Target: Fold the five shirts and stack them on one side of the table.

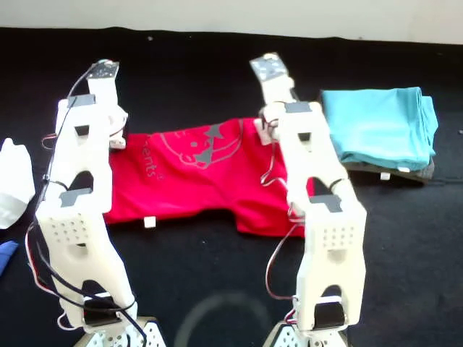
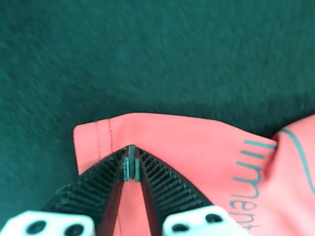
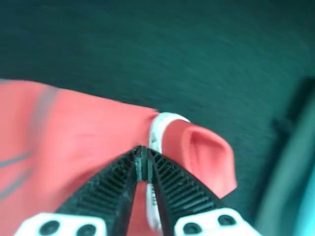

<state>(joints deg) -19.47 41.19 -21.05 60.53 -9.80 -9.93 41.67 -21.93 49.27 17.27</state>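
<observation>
Because both arms rise from the near edge of the table (image 1: 217, 282), the nearest part of the red shirt (image 1: 195, 177) is its free near hem, where a small white tag (image 1: 150, 222) lies. The shirt is already folded in half lengthwise, with its long axis running side to side between the two arms. Farther back, the left gripper (image 2: 130, 167) has its jaws drawn together, tips meeting on a stitched corner of the red cloth. The right gripper (image 3: 142, 167) is likewise closed on the shirt, just beside the white collar (image 3: 158, 129), where the fabric bulges upward. Each appears to pinch the cloth, though no fabric can be seen between the tips themselves. The rest of the garment lies on the near side of both grippers, so I judge that the coming fold means drawing the held far edge back across the short axis, with each arm working the end nearest to it. Beyond that, on the right arm's side, a folded teal shirt (image 1: 380, 126) rests on a grey shirt (image 1: 409, 172); that arm is the nearer one for stacking. In the high view the arms cover both ends of the red shirt and much of its right sleeve. Whether more lies under the grey layer cannot be told. A white cloth (image 1: 14, 181) and a blue cloth (image 1: 6, 254) are cut off at the left edge and may be further shirts.
</observation>
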